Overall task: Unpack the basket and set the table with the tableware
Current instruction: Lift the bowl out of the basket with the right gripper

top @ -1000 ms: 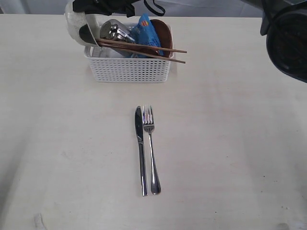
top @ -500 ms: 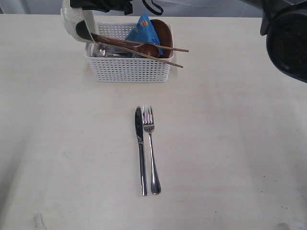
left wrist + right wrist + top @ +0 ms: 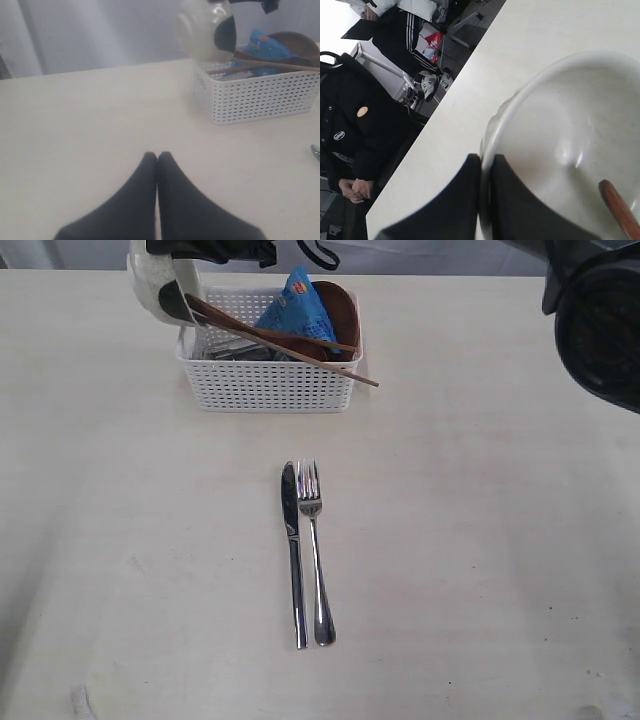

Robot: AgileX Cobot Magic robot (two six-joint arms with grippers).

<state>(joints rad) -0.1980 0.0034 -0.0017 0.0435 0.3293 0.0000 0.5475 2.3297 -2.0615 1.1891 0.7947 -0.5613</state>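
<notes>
My right gripper (image 3: 486, 159) is shut on the rim of the cream bowl (image 3: 570, 130), which hangs tilted over the left end of the white basket (image 3: 270, 385). A reddish-brown wooden spoon (image 3: 250, 332) leans with its handle end in the bowl (image 3: 155, 285). Two chopsticks (image 3: 340, 368) lie across the basket and one sticks out over its right rim. The brown plate (image 3: 340, 310) stands inside at the right. The steel cup barely shows. Knife (image 3: 292, 550) and fork (image 3: 317, 560) lie side by side on the table (image 3: 480, 540). My left gripper (image 3: 157, 155) is shut and empty over bare table, left of the basket (image 3: 260, 97).
A blue snack packet (image 3: 295, 305) stands in the basket beside the plate. A large dark rounded body (image 3: 600, 320) fills the top right corner of the exterior view. Beyond the table's far edge, the right wrist view shows a seated person in black (image 3: 355, 145).
The bowl has risen a little and shifted left. The steel cup has dropped down into the basket. The spoon and chopsticks have tipped, their right ends lower.
</notes>
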